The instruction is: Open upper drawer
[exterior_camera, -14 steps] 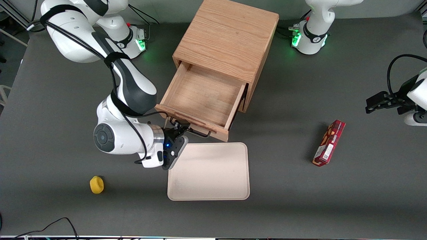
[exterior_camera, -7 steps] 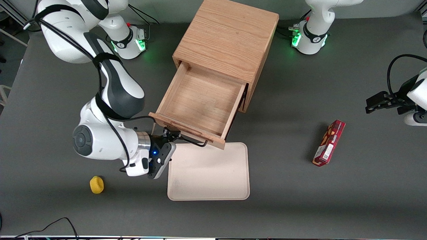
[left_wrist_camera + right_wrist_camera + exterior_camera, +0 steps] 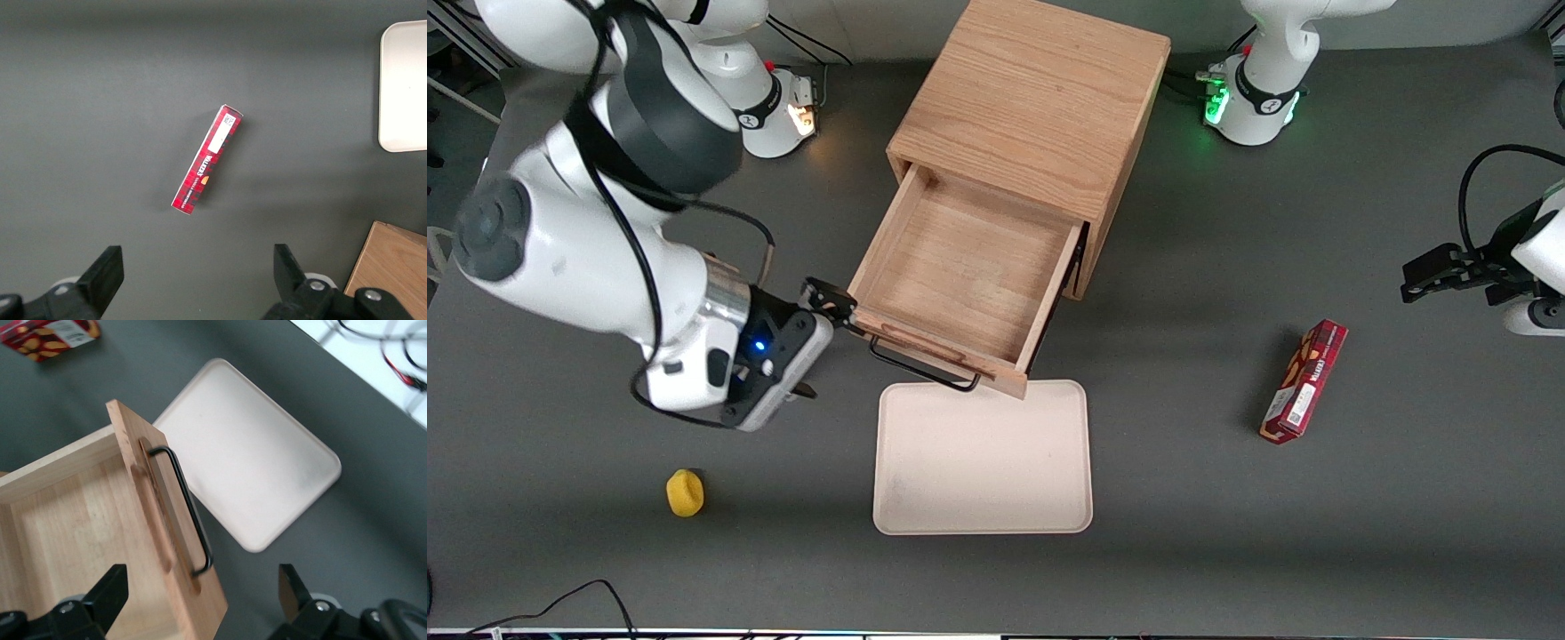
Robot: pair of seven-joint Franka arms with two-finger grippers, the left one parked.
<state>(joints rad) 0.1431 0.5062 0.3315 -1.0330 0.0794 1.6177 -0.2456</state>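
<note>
The upper drawer (image 3: 960,258) of the light-oak cabinet (image 3: 1032,98) stands pulled out, its tray empty. Its black wire handle (image 3: 920,366) is free. My right gripper (image 3: 818,347) is open and empty, raised beside the drawer's front corner toward the working arm's end of the table. In the right wrist view the drawer front (image 3: 167,540) and the handle (image 3: 187,513) lie below the gripper (image 3: 200,593), between its spread fingers. The lower drawer is hidden under the upper one.
A beige tray (image 3: 983,462) lies on the table in front of the drawer and shows in the right wrist view (image 3: 247,453). A yellow object (image 3: 685,493) lies nearer the front camera. A red box (image 3: 1304,380) lies toward the parked arm's end.
The gripper pulled the drawer farther out by its handle, then let go. It rose and moved sideways toward the working arm's end.
</note>
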